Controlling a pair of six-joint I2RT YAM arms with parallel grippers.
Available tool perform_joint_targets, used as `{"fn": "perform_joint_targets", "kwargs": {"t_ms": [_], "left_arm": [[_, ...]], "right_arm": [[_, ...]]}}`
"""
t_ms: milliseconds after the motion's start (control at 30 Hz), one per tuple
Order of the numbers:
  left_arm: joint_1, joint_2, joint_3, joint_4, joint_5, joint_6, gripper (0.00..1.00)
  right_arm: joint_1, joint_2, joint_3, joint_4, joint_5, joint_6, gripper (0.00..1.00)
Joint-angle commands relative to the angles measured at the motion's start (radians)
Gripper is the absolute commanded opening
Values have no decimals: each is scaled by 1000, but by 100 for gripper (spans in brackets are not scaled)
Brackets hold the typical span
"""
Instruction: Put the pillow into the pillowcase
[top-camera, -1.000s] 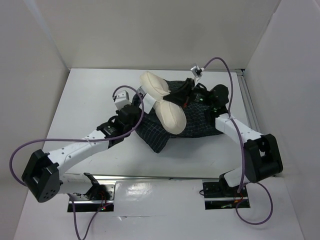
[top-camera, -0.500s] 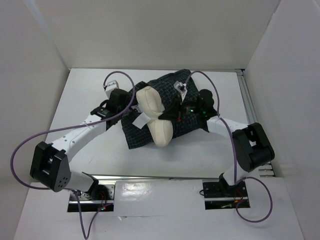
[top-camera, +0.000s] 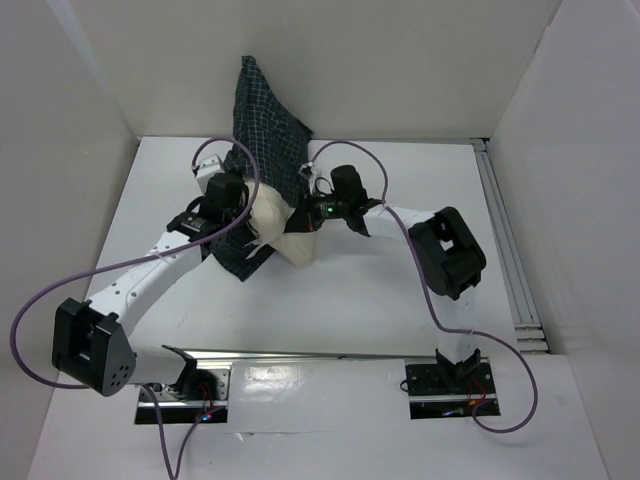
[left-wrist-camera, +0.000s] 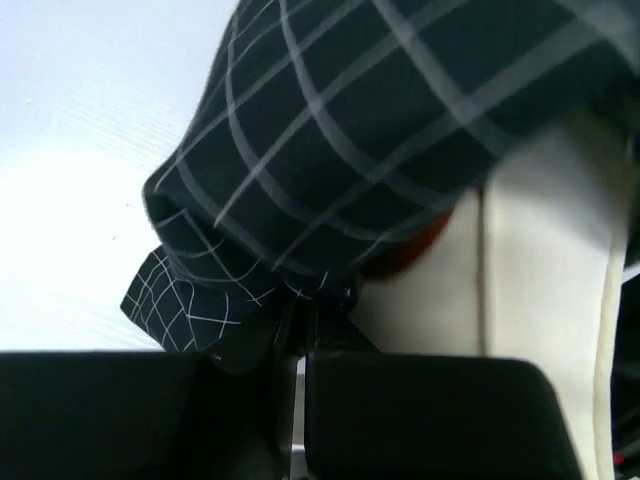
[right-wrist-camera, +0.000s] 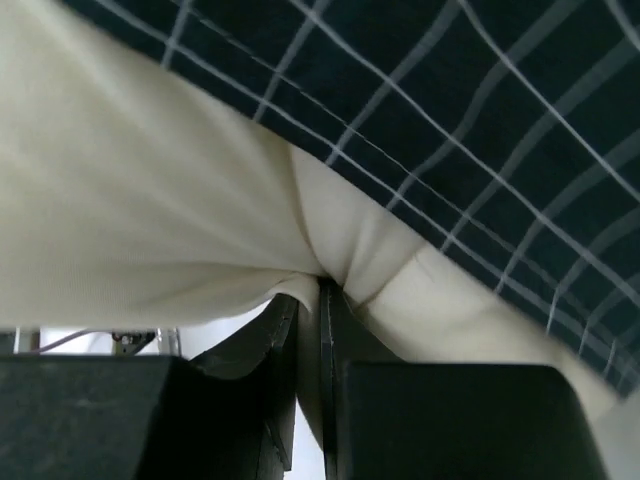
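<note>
The left arm (top-camera: 150, 275) stretches from its base at the near left corner forward and a little rightward over the worktop (top-camera: 380, 300), with its wrist at the left edge of the cloth bundle. The right arm (top-camera: 440, 245) rises from its base, folds at the elbow and reaches leftward, so its wrist meets the bundle from the right.

In the left wrist view, the left fingers (left-wrist-camera: 420, 400) are closed together on a gathered fold of the pillowcase (left-wrist-camera: 380, 130). Cream fabric lies just beside the pinch, to the right. In the right wrist view, the right fingers (right-wrist-camera: 360, 345) are pressed shut on a tuck of the pillow (right-wrist-camera: 130, 200), and checked cloth is draped over it from above.

The pillowcase is raised. Its far end stands up against the back wall in the top view, while its lower part hangs over the pillow's left and far sides. The pillow sits between the two wrists, and its near, lower face is bare.
</note>
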Motion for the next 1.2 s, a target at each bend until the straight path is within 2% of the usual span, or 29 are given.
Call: {"fn": "perform_joint_targets", "kwargs": {"t_ms": [0, 133, 233, 333, 367, 433, 467, 533, 567, 600, 633, 700, 733, 867, 933, 1000, 1033, 1067, 1100, 1167], "left_arm": [[9, -104, 24, 70, -91, 26, 0], [20, -74, 24, 57, -33, 41, 0], [20, -51, 24, 91, 30, 50, 0], [8, -22, 45, 140, 122, 66, 0], [-3, -12, 54, 151, 146, 82, 0], [-29, 19, 108, 151, 159, 98, 0], [-55, 51, 129, 151, 159, 98, 0], [-78, 92, 172, 162, 194, 118, 0], [-90, 93, 184, 162, 208, 128, 0], [-110, 117, 197, 171, 220, 129, 0], [-121, 129, 226, 171, 231, 139, 0], [-144, 140, 237, 171, 254, 150, 0], [-144, 154, 250, 171, 266, 150, 0], [-153, 154, 215, 171, 287, 150, 0], [-153, 143, 166, 171, 287, 133, 0], [-153, 152, 125, 180, 287, 133, 0], [-153, 163, 94, 189, 301, 133, 0], [-143, 178, 83, 189, 313, 133, 0], [-143, 215, 74, 189, 314, 133, 0], [-132, 254, 62, 224, 326, 133, 0]], "right_arm": [[-18, 36, -40, -192, 153, 8, 0], [16, -119, -86, -179, 198, -37, 0], [60, -348, -149, -139, 362, -34, 0], [97, -475, -175, -152, 517, -5, 0], [111, -552, -188, -184, 668, -5, 0], [169, -620, -189, -230, 853, 17, 0], [190, -675, -189, -271, 1007, 32, 0], [256, -717, -189, -314, 1129, 54, 0], [279, -730, -189, -314, 1180, 54, 0], [308, -730, -178, -352, 1311, 54, 0], [380, -730, -144, -374, 1385, 54, 0], [440, -666, -89, -484, 1587, 69, 0], [459, -644, -61, -521, 1622, 101, 0], [473, -530, 37, -620, 1624, 176, 0], [455, -460, 60, -632, 1552, 193, 0], [404, -421, 72, -632, 1448, 193, 10], [386, -409, 72, -620, 1327, 183, 22], [346, -409, 56, -600, 1255, 163, 30], [329, -409, 37, -536, 1114, 134, 37], [303, -469, -35, -454, 1012, 48, 51]]}}
